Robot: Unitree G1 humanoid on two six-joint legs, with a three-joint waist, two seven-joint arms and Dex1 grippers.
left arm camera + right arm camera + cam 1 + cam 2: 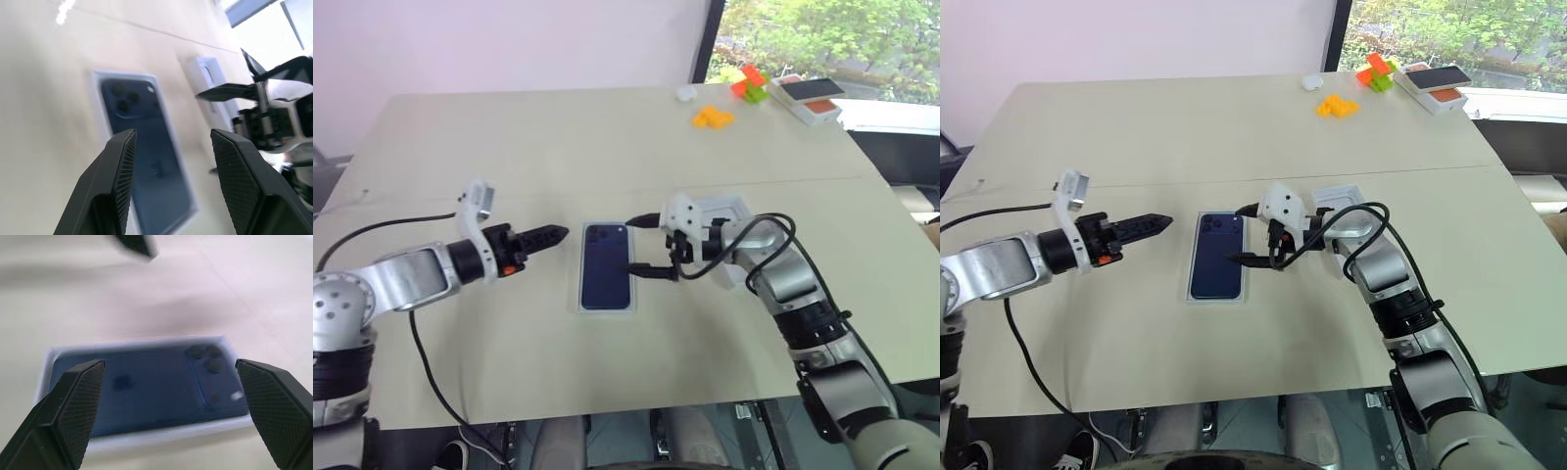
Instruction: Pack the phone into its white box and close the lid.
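Left eye view: the phone (606,264) lies back up in the white box (579,294) at the middle of the desk (509,147), its camera cluster at the far end. The left tool (556,234) hangs just left of the box, pointing toward it, its fingers partly apart and holding nothing. The right tool (646,245) reaches in from the right, one finger over the phone's right edge, its fingers wide apart and empty. Behind the right wrist lies the lid (729,211), white inside up, partly hidden by the arm. At the far right corner stand orange and green blocks (744,88) and a small orange-and-white box (810,98).

Right eye view: the same layout; the lid (1342,201) shows more clearly, just right of the white box and apart from it.

Left wrist view: the left tool's two fingers (115,181) stand partly apart with the phone (146,147) in its tray beyond them, and the right tool (230,93) across from it.

Right wrist view: the right tool's fingers (73,401) are spread wide on either side of the phone (146,387), which fills the white box (146,438).
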